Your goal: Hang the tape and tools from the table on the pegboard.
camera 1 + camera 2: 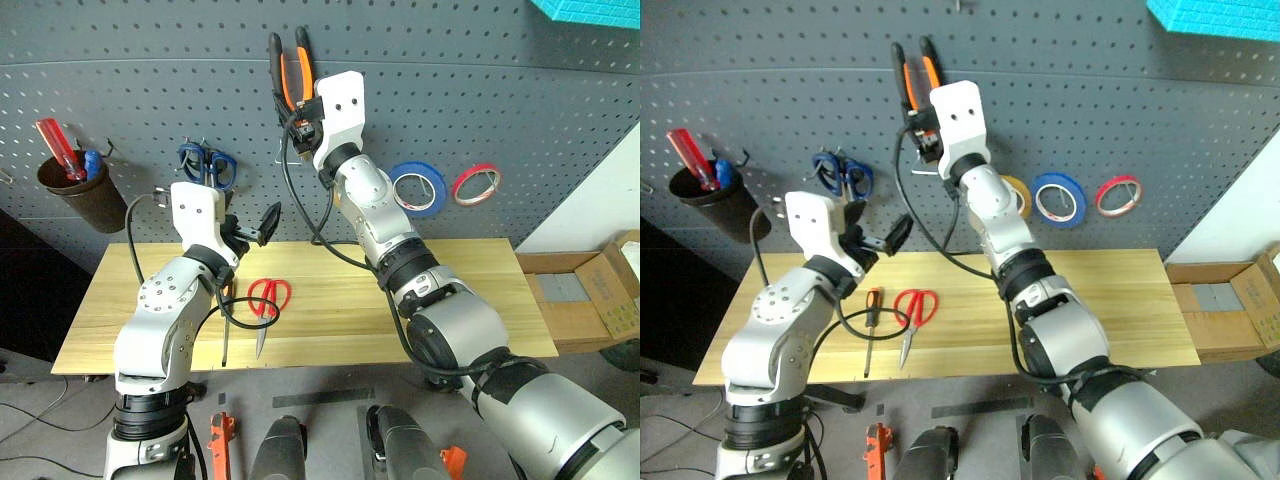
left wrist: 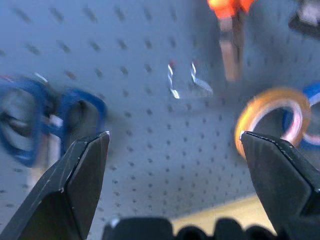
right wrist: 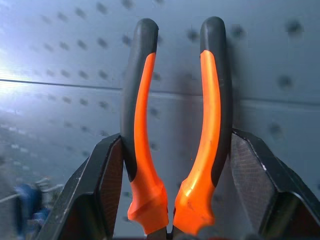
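My right gripper [image 1: 302,118] is raised against the dark grey pegboard [image 1: 520,90], shut on the orange-and-black pliers [image 3: 175,125], whose handles point up. Lower down, my left gripper [image 2: 173,137] is open and empty in front of the board, above the table's left part, facing an empty metal hook [image 2: 182,80]. The tan-yellow tape [image 2: 270,117] hangs on the board behind my right arm [image 1: 1017,193]. On the wooden table [image 1: 450,290] lie the red-handled scissors [image 1: 268,300] and, just left of them, the slim screwdriver [image 1: 870,325].
Blue-handled scissors [image 1: 205,162], a blue tape roll [image 1: 420,190] and a red tape roll [image 1: 477,183] hang on the board. A dark cup [image 1: 80,195] at the left holds a red-handled screwdriver. A cardboard box [image 1: 600,290] stands right of the table.
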